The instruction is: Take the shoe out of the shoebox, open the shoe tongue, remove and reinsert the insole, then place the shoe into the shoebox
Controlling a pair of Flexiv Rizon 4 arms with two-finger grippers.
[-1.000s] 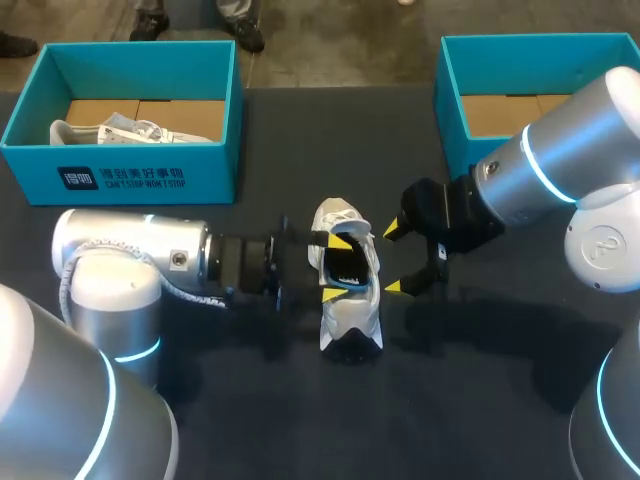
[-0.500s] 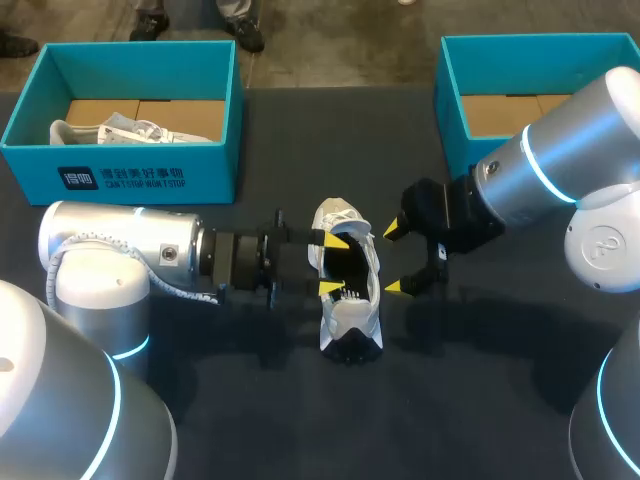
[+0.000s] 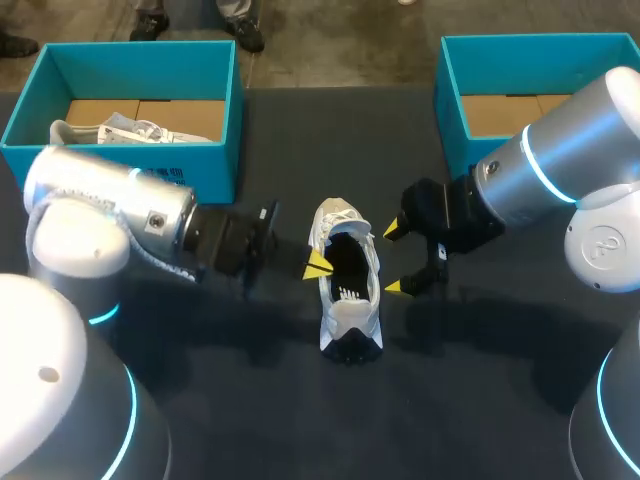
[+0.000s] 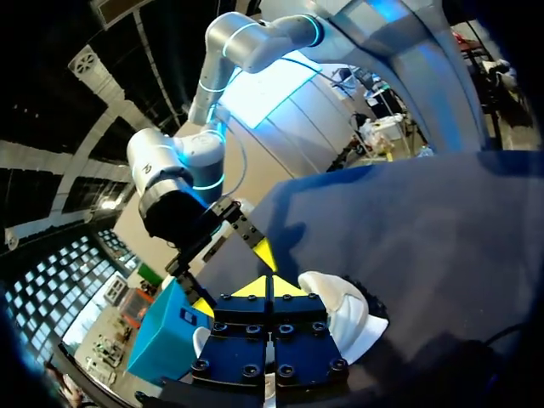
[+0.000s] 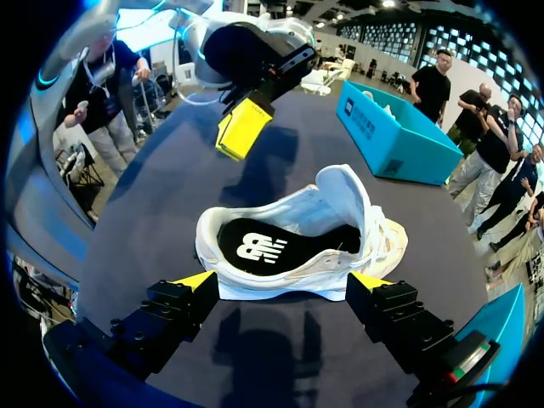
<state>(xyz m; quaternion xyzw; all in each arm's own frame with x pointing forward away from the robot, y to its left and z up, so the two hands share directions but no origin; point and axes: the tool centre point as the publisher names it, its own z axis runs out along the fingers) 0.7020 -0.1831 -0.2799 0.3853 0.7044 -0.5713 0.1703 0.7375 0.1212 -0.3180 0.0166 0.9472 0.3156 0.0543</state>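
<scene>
Shoe [image 3: 349, 290]: white, black insole, tongue raised, lying on the desk [image 3: 480, 400]. My left fingers [image 3: 318, 265] closed, empty; my right fingers [image 3: 395, 288] spread beside it.

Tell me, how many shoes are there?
2. One white shoe lies on the table; a second shoe sits in the left shoebox. The right shoebox is partly hidden, so maybe more.

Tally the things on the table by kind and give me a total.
Shoeboxes: 2 (left shoebox, right shoebox)
Shoes: 2 (table shoe, boxed shoe inside the left shoebox)
Total: 4
</scene>
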